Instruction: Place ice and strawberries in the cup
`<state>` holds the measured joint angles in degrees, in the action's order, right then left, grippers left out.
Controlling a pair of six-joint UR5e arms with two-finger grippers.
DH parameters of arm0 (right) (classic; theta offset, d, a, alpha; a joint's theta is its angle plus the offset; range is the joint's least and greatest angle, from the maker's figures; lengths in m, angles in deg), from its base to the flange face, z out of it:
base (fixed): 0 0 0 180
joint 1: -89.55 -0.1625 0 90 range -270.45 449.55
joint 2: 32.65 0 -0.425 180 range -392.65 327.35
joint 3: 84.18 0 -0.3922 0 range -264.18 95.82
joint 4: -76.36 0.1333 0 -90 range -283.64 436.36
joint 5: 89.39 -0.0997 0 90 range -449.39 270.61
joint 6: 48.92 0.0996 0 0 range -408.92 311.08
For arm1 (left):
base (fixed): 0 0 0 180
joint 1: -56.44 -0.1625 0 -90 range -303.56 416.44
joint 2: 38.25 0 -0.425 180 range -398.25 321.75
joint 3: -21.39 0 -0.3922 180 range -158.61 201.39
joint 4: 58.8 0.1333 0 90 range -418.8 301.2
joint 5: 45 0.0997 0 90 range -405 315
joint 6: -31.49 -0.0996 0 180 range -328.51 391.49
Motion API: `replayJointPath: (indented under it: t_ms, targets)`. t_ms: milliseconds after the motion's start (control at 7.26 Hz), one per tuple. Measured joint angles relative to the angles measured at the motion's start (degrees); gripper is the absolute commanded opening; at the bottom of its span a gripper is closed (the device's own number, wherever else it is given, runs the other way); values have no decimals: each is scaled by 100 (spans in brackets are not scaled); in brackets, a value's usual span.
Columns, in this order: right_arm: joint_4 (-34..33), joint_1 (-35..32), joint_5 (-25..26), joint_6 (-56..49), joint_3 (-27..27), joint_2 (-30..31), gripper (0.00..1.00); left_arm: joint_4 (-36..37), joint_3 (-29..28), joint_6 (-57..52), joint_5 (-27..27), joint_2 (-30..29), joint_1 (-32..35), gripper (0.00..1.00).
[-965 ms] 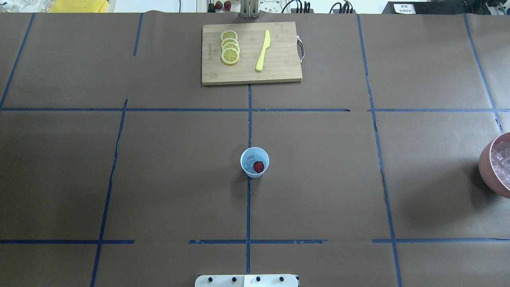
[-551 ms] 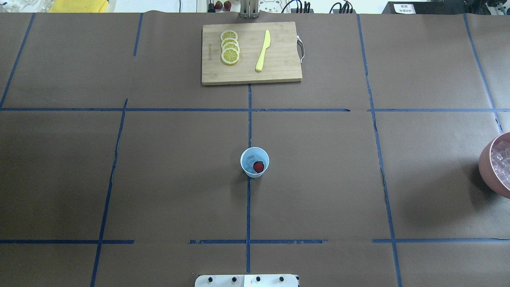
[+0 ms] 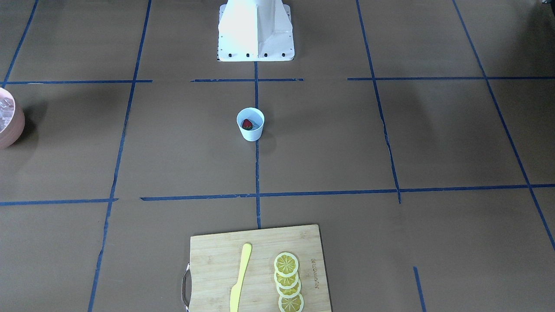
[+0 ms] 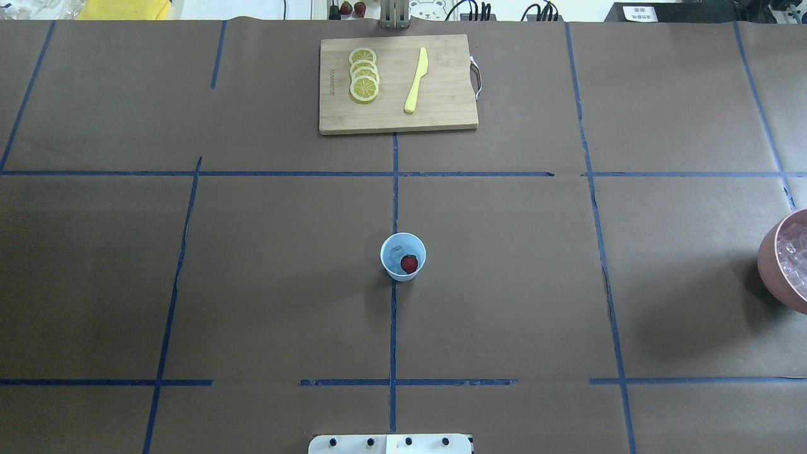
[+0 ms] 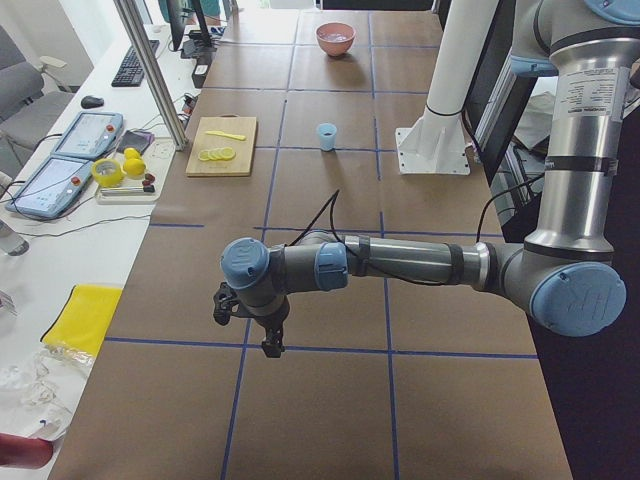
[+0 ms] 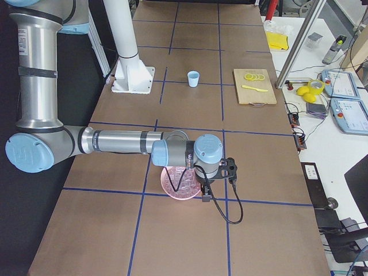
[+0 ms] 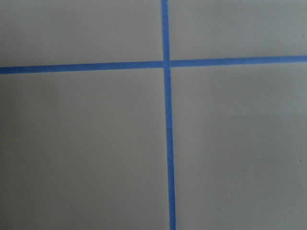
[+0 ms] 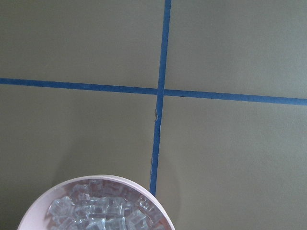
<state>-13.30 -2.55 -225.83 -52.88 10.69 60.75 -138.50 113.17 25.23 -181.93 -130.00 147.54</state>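
The white cup (image 4: 386, 267) stands near the table's middle, and the front-facing view shows the cup (image 3: 251, 134) too. A red strawberry (image 4: 409, 263) lies inside it beside a faint clear ice cube (image 4: 396, 253). More ice (image 8: 103, 208) fills a pink bowl (image 8: 96, 178) at the table's right edge. My right gripper (image 6: 206, 198) hangs over that bowl (image 6: 167, 185) and shows only in the right side view, so I cannot tell its state. My left gripper (image 5: 270, 347) hovers over bare table far from the cup, state also unclear.
A wooden cutting board (image 4: 441, 94) at the far side carries lemon slices (image 4: 364, 75) and a yellow knife (image 4: 416, 81). The pink bowl (image 4: 766, 258) sits half out of the overhead view. Blue tape lines cross the brown paper. Tablets and tools lie past the far edge.
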Motion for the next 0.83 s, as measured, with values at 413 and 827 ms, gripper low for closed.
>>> replayJointPath:
  t_ms: [413, 827]
  targets:
    - [1, 0, 3, 0, 10, -6, 99, -486, -141, 201, 179, 13, 129, 100]
    - [0, 0, 3, 6, 11, -6, 99, -644, -303, 219, 204, 86, 130, 100]
